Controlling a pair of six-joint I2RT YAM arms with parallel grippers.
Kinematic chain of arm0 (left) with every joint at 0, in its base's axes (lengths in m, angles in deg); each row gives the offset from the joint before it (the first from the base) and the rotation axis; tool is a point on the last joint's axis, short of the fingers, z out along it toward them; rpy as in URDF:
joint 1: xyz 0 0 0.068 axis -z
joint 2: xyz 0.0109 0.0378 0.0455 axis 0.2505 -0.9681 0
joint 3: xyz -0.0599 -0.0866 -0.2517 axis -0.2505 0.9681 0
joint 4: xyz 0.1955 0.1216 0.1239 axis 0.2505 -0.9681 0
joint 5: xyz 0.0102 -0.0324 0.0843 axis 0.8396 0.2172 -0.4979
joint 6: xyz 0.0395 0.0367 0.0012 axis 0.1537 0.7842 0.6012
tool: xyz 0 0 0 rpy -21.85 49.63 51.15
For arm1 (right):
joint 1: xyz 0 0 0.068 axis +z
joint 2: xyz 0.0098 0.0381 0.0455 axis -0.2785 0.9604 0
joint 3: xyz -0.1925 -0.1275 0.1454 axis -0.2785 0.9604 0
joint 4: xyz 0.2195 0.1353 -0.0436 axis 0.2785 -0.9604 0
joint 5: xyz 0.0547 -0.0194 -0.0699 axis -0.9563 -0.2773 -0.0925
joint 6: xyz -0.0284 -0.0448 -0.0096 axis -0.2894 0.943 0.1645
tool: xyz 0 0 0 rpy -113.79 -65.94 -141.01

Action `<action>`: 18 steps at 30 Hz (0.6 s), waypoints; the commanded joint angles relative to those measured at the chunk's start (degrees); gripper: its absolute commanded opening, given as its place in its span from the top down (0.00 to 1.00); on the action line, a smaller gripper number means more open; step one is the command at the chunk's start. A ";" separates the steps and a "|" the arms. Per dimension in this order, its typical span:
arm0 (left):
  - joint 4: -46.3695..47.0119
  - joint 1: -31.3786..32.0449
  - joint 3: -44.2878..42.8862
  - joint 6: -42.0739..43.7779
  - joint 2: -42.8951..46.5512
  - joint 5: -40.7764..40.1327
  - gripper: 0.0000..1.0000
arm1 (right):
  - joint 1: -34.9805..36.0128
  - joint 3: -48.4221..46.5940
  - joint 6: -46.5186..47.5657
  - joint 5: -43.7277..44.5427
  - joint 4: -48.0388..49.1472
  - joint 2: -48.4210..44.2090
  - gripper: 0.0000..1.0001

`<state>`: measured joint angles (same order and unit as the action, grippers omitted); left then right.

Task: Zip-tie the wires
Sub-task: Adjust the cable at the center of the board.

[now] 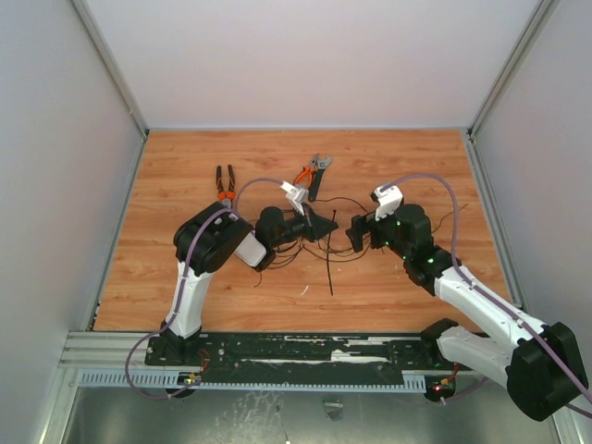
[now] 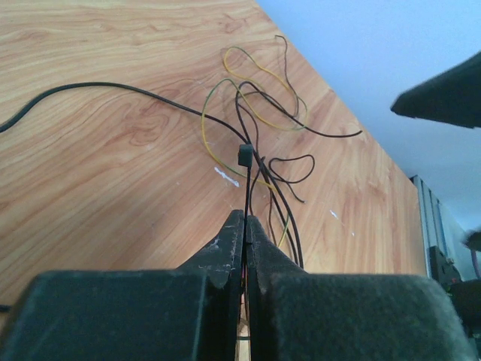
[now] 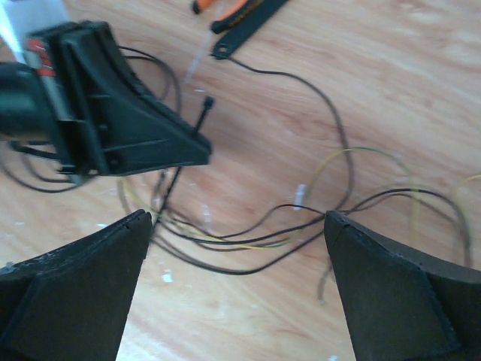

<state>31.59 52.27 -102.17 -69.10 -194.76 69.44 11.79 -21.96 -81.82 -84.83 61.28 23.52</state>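
The zip tie point(image 2: 245, 156) sits pinched at the L gripper point(image 2: 246, 226) tips, fingers shut on it. Head pokes out just past the tips; tail trails off the other side. Wires point(image 2: 259, 105) run alongside, can't tell if caught too. Long axis lies crosswise to the R gripper point(image 3: 237, 218), whose jaws are wide apart and empty. Tie head is ahead and to its left, wire loops straight ahead btwn the jaws.

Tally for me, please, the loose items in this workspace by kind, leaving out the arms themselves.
Hand tools: 3
Wire tangle: 1
Zip tie: 1
Total: 5
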 commanded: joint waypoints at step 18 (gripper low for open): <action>-0.31 -2.78 -3.46 -4.28 -0.68 9.45 1.00 | 17.73 8.68 34.40 6.73 8.72 -1.70 0.01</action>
<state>30.23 49.86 -104.64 -72.94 -194.74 76.98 27.68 -13.85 -52.62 -81.23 67.66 19.58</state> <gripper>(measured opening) 0.032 0.992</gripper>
